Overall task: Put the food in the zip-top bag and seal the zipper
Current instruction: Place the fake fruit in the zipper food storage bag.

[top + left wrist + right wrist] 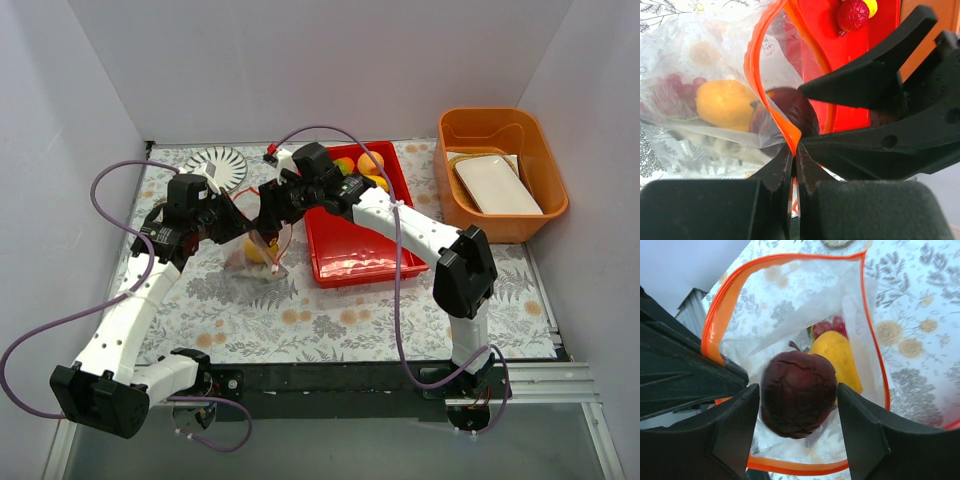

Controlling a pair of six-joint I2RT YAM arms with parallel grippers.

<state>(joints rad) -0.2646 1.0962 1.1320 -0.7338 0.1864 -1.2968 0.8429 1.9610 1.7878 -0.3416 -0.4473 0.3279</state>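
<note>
The clear zip-top bag (250, 262) lies left of the red tray, its mouth held wide. My left gripper (794, 146) is shut on the orange-red zipper (756, 60) strip at the mouth's corner. My right gripper (799, 405) hangs over the mouth with its jaws open on either side of a dark red, stemmed fruit (799, 392), and thin gaps show at both fingers. Deeper in the bag lie a yellow fruit (840, 355) and purple grapes (827, 327). More food, orange and yellow fruits (365, 165), sits at the tray's far end.
The red tray (360, 260) stands right of the bag. An orange bin (445, 170) at the back right holds a white dish (497, 185). A round white dark-striped plate (222, 165) lies at the back left. White walls close in the table.
</note>
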